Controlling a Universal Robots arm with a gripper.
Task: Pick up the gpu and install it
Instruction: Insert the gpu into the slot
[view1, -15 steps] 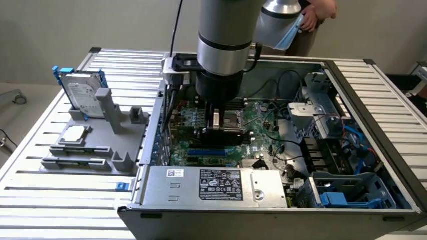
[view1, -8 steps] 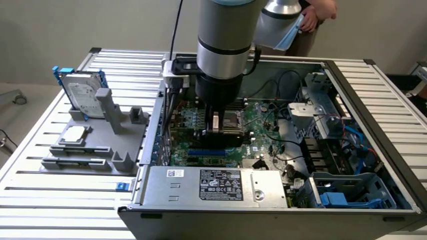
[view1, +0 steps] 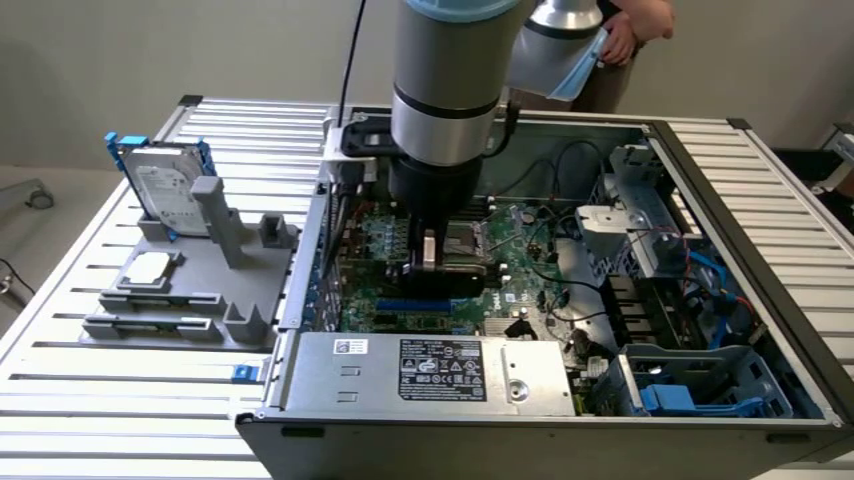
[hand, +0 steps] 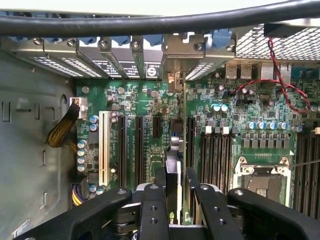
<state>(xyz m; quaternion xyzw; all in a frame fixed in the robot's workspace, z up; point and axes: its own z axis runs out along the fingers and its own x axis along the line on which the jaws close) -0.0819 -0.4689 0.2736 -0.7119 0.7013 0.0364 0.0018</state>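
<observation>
In the wrist view the gpu stands on edge over the green motherboard, a thin dark card running toward the case's rear slot openings. Its silver end bracket sits among the rear slot covers. My gripper is shut on the card, one black finger on each side of it. In the exterior view my gripper reaches down into the open computer case, low over the motherboard; the card can be seen there.
A grey fixture on the exterior view's left holds a hard drive in a blue frame and a square silver chip. The power supply, a blue drive cage, the empty CPU socket and loose cables crowd the case. A person stands behind.
</observation>
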